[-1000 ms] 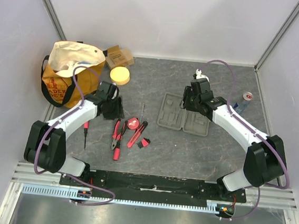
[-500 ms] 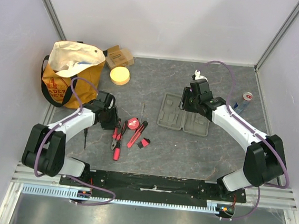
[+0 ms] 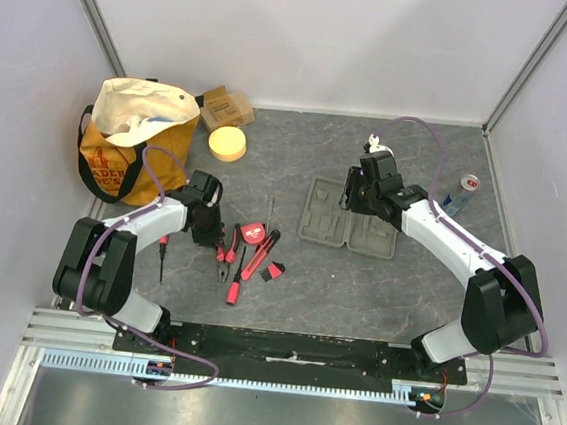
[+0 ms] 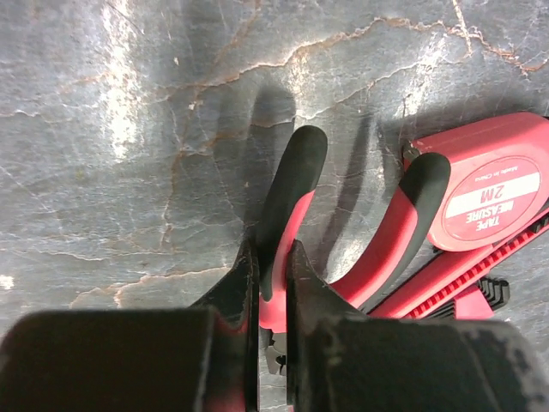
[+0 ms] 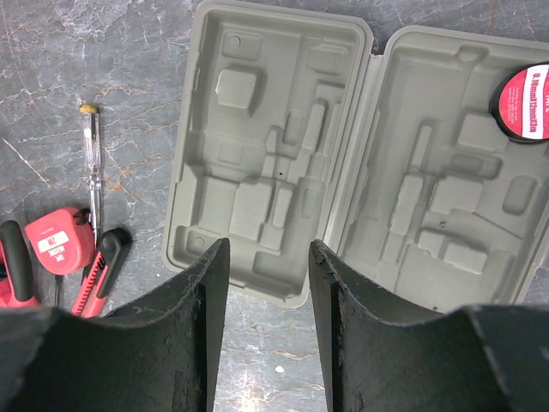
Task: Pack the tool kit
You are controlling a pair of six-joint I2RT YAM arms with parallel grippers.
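Your left claw [image 4: 272, 268] was shut at one handle of the pliers [image 4: 410, 215], just beside the tape [image 4: 487, 184] marked "TAPE MEASURE 2M". Your right claw [image 5: 268, 257] hung spread over the open case [image 5: 257, 129]; grey table [image 4: 103, 172] lay left of the pliers.

Left of tool case [image 5: 266, 154]: pliers [image 4: 395, 232], tape measure [image 4: 489, 180] and utility knife [image 5: 103, 262] crowded together.
Near side of tool case: bare tabletop [image 3: 356, 290], open passage.

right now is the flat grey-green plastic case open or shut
Open: the flat grey-green plastic case lies spread, both moulded halves facing up.
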